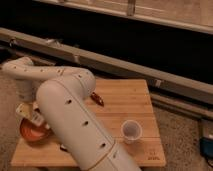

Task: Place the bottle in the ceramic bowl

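Observation:
The orange ceramic bowl (pixel 31 133) sits at the front left of the wooden table (pixel 127 102), partly hidden by my white arm. My gripper (pixel 29 111) hangs from the wrist at the far left, just above the bowl's back rim. A small pale shape (pixel 36 118) at the gripper's end, over the bowl, may be the bottle; I cannot tell whether it is held. My arm's thick white segment (pixel 75 125) covers the table's left middle.
A dark red elongated object (pixel 97 98) lies near the table's middle, beside my arm. A small white cup (pixel 131 130) stands at the front right. A long metal rail (pixel 130 67) runs behind the table. A dark object (pixel 207 145) sits on the floor at the right.

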`<state>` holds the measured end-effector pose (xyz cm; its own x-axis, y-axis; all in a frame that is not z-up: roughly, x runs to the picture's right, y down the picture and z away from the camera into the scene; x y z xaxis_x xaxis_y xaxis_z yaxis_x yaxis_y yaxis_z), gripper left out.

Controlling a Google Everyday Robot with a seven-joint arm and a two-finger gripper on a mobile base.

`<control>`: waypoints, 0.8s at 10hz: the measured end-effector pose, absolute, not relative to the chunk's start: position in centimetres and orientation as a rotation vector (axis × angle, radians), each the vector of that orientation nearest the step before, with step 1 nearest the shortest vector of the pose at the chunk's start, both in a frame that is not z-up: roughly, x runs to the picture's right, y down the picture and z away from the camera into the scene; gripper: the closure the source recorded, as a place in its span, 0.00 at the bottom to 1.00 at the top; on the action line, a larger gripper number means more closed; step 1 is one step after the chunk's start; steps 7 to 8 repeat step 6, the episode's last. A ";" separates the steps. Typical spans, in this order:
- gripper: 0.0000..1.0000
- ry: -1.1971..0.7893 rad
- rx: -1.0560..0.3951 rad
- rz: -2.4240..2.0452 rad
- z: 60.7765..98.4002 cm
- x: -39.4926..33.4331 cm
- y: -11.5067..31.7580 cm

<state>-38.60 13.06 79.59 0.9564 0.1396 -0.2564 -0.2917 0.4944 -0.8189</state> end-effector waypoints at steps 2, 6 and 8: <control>0.30 0.148 -1.024 0.273 79.6 -38.2 13.2; 0.30 0.136 -1.016 0.293 79.4 -38.0 13.2; 0.30 0.136 -1.016 0.293 79.4 -38.0 13.2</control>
